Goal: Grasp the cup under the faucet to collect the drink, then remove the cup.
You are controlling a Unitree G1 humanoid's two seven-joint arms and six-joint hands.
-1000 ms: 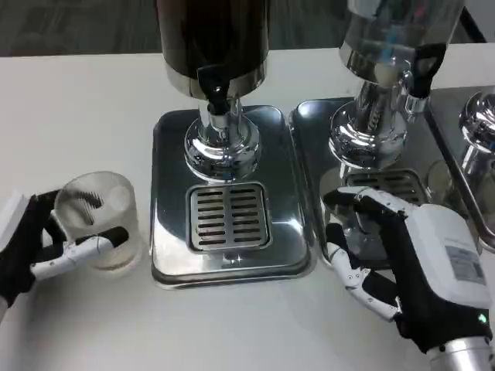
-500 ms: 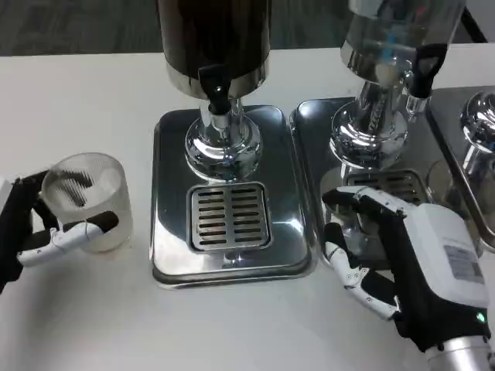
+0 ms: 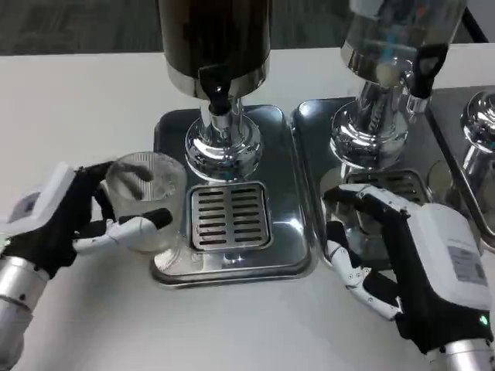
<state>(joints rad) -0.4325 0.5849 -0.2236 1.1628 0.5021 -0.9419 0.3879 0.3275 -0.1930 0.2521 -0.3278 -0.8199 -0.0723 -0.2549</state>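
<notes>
My left hand (image 3: 58, 220) grips a clear ribbed cup (image 3: 145, 199), thumb in front and fingers behind. The cup is upright and looks empty, and it overlaps the left rim of the steel drip tray (image 3: 288, 193). It stands left of the slotted grate (image 3: 229, 216). The black faucet (image 3: 216, 86) of the dark drink dispenser (image 3: 214, 35) hangs above the tray, up and to the right of the cup. My right hand (image 3: 402, 259) hovers with its fingers spread at the front of the neighbouring tray, holding nothing.
A second dispenser (image 3: 390, 35) with a clear tank and black tap stands on its own steel tray (image 3: 309, 127) to the right. A third chrome base (image 3: 479, 124) shows at the right edge. White tabletop lies in front and to the left.
My left hand has carried the cup rightward from the table's left side to the left rim of the drip tray. The right hand has not moved.
</notes>
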